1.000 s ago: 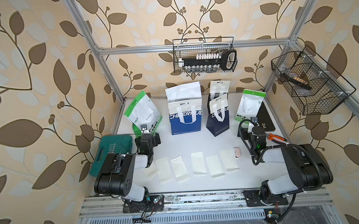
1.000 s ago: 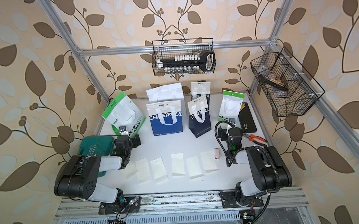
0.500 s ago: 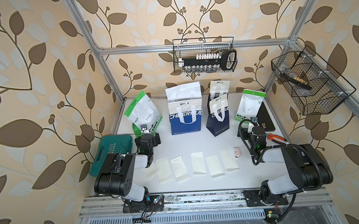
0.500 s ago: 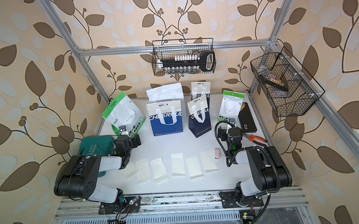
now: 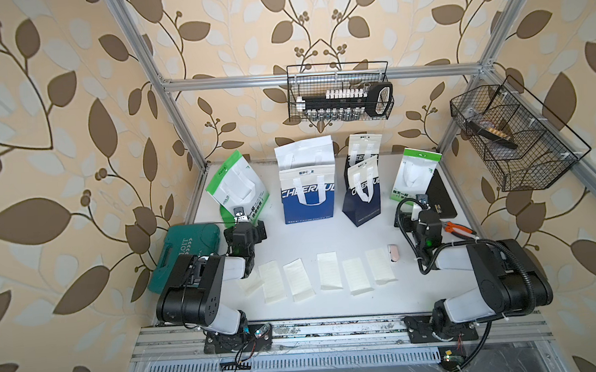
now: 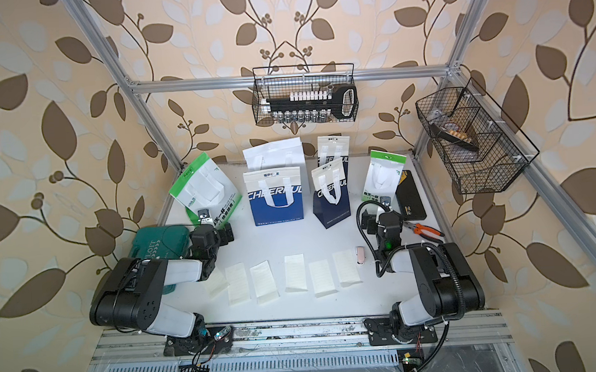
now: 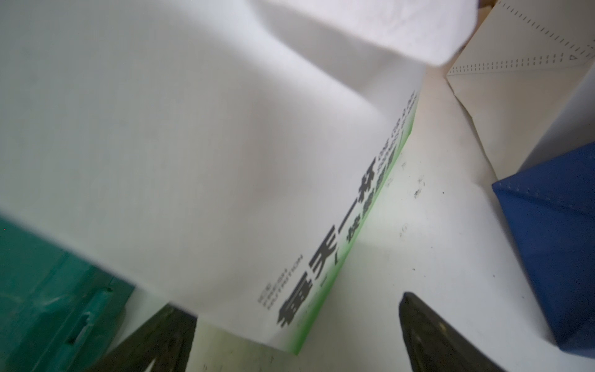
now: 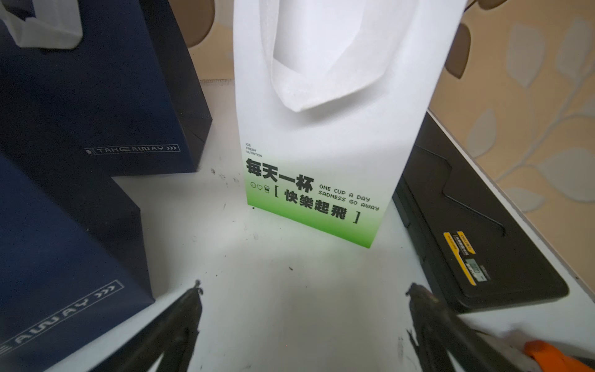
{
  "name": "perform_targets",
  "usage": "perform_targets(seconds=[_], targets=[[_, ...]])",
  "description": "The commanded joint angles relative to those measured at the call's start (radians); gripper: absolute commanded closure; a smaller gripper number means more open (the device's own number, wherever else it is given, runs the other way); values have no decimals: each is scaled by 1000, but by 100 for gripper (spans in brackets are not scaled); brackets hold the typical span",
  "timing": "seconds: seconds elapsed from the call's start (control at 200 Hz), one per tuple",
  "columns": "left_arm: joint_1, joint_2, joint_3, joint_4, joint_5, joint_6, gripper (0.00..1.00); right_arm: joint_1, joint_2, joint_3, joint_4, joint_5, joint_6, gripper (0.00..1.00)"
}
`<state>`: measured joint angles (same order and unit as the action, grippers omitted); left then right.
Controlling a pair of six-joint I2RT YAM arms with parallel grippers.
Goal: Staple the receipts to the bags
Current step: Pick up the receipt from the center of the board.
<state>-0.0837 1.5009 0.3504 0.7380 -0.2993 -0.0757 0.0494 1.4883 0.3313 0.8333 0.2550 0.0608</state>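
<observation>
Several bags stand along the back in both top views: a white-and-green bag [image 5: 237, 188], a blue CHEERFUL bag [image 5: 308, 197], a plain white one [image 5: 303, 153], two navy ones [image 5: 363, 197] and a second white-and-green bag [image 5: 416, 172]. Several cream receipts [image 5: 328, 270] lie flat in a row near the front. My left gripper [image 7: 293, 302] is open, and the lower corner of the left white-and-green bag [image 7: 225, 161] reaches between its fingers. My right gripper [image 8: 305, 285] is open over bare table, facing the right white-and-green bag [image 8: 322, 145]. A small pink-and-white thing [image 5: 393, 253] lies by the rightmost receipt.
A teal tool case [image 5: 183, 254] sits at the left edge beside my left arm. A black case [image 5: 440, 196] and orange-handled pliers [image 5: 458, 228] lie at the right. Wire baskets hang on the back wall [image 5: 340, 95] and the right wall [image 5: 513, 138].
</observation>
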Motion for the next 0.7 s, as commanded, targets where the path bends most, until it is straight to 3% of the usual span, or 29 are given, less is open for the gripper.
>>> perform_targets(seconds=[0.0,0.49,0.575,0.695], targets=[[4,-7,12,46,-32,22,1,-4,15,23,17,12,-9,0],[15,-69,21,-5,-13,27,1,-12,-30,2,9,44,16,0],[21,-167,85,-197,-87,-25,1,-10,-45,-24,45,44,19,0],[29,-234,186,-373,-58,-34,1,-10,-39,-23,55,44,16,0]])
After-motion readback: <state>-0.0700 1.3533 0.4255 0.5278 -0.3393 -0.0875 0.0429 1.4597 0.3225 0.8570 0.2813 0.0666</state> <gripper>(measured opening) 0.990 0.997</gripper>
